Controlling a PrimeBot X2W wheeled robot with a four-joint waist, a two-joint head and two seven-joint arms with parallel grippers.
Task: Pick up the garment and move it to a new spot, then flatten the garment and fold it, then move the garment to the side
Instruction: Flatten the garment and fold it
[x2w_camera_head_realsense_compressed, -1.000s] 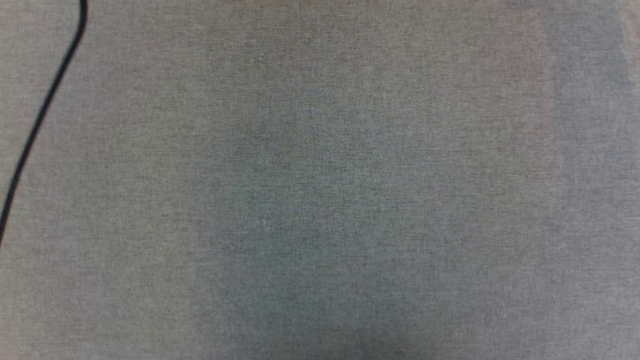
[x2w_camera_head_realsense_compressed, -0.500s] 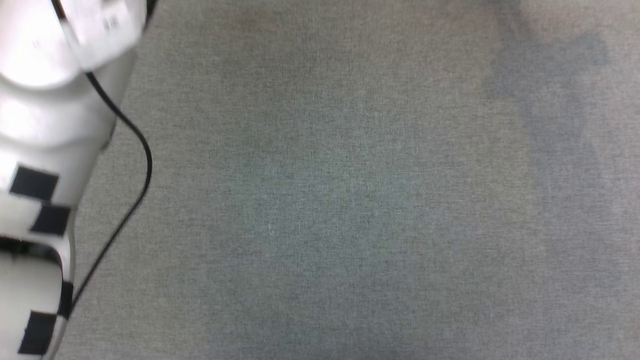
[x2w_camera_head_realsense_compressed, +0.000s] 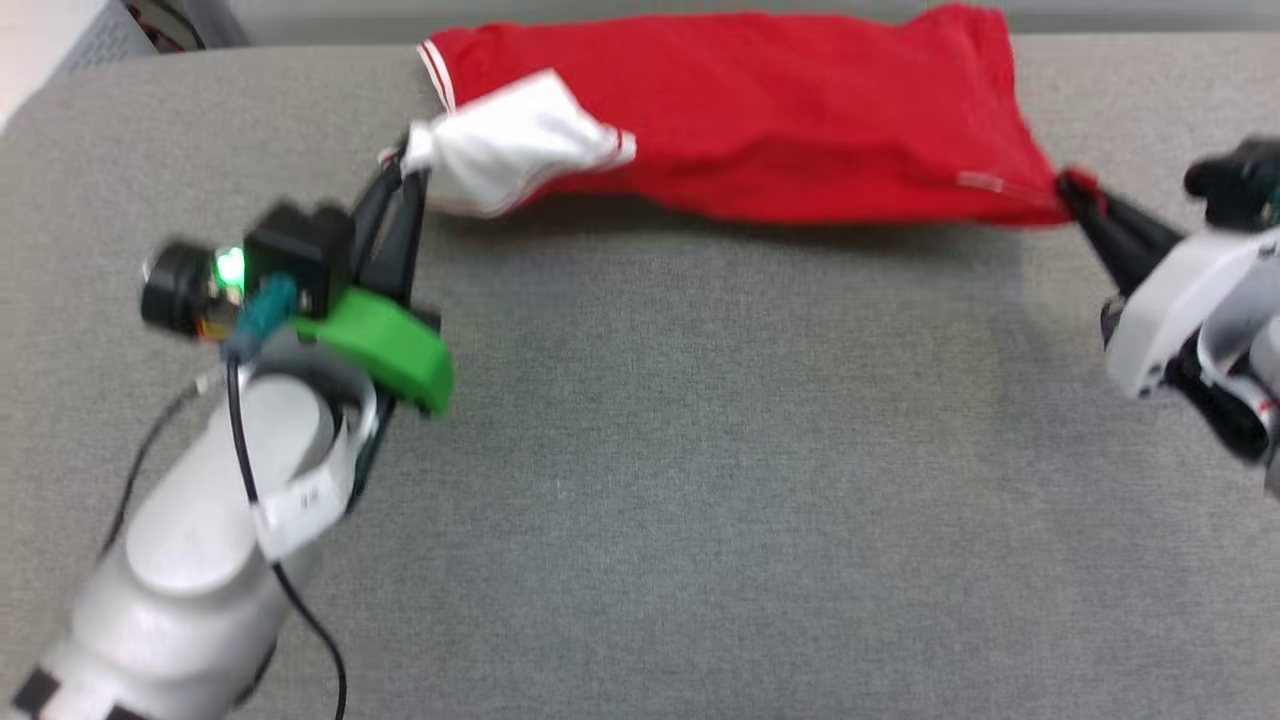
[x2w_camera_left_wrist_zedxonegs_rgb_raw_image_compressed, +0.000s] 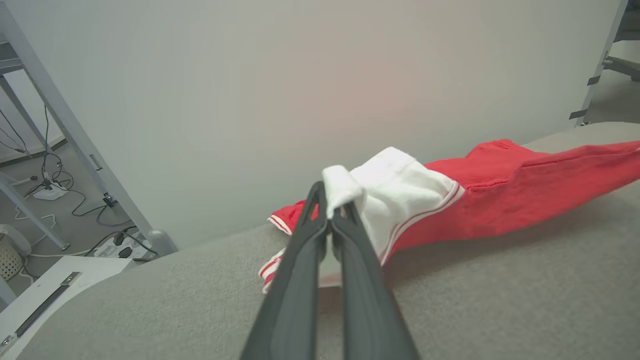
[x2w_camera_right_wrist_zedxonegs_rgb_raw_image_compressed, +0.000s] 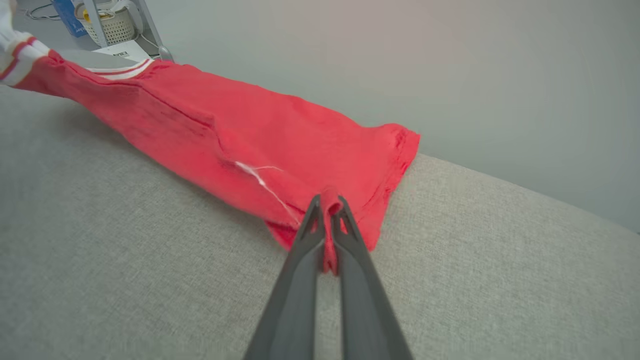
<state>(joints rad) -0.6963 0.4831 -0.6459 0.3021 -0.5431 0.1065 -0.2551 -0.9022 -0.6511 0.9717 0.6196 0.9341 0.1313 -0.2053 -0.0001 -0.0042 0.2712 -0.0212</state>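
Left end effector and right end effector clench the garment over grey surface beside wall.

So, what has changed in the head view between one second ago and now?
Mostly the camera moved, so the whole picture shifted. The garment has come into view, stretched between the left pincer, shut on its white sleeve, and the right pincer, shut on its red end. The grey surface underneath looks unchanged.
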